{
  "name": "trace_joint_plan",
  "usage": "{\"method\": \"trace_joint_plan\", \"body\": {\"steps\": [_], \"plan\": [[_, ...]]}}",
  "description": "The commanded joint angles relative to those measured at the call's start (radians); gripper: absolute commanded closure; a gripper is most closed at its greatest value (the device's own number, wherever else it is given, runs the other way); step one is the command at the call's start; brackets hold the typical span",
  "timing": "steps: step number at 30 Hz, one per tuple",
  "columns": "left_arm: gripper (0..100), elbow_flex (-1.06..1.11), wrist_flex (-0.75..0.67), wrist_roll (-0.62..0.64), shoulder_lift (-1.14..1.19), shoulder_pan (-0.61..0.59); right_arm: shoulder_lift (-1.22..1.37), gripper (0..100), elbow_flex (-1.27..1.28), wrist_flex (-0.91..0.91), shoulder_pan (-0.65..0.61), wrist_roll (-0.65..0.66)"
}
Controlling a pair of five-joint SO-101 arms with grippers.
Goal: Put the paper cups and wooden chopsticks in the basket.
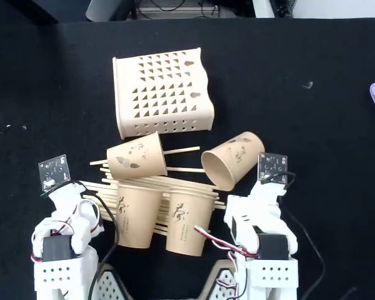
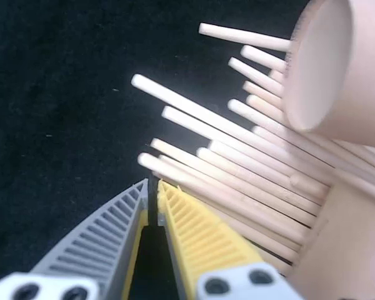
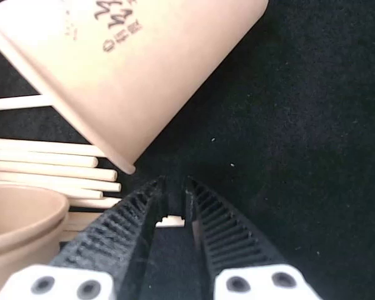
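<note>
**Cups and chopsticks heaped before the basket, both end effectors clenched on nothing**

The basket (image 1: 162, 94) lies on its side on the black desk (image 1: 312, 125), on the far side of the heap from the arms. The wooden chopsticks (image 1: 175, 185) lie in a loose bundle across the desk. Two paper cups (image 1: 137, 212) rest side by side on the bundle. A third cup (image 1: 136, 157) lies on its side near the basket. A fourth cup (image 1: 233, 159) lies tilted, its mouth facing the bundle. The left end effector (image 2: 153, 187) is clenched and holds nothing, its tips just beside the chopstick ends. The right end effector (image 3: 174, 184) is drawn almost together and grips nothing, near the fourth cup's rim.
</note>
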Motion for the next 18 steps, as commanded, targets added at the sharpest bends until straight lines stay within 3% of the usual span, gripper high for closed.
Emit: {"method": "trace_joint_plan", "body": {"steps": [1, 5, 9, 12, 16, 18], "plan": [[97, -0.035, -0.109, -0.169, -0.011, -0.114, -0.048, 93.8, -0.005, -0.14, 0.009, 0.011], [97, -0.071, -0.324, -0.397, -0.011, -0.341, -0.127, 93.8, -0.031, -0.269, 0.009, 0.011], [97, -0.07, -0.453, -0.439, -0.011, -0.49, -0.113, 93.8, -0.122, -0.364, 0.009, 0.011], [97, -0.096, -0.502, -0.463, -0.011, -0.532, -0.116, 93.8, -0.211, -0.39, 0.009, 0.017], [95, -0.208, -0.503, -0.463, -0.011, -0.532, -0.116, 93.7, -0.32, -0.382, 0.009, 0.215], [88, -0.295, -0.468, -0.404, -0.009, -0.513, -0.116, 93.5, -0.358, -0.382, 0.009, 0.342]]}}
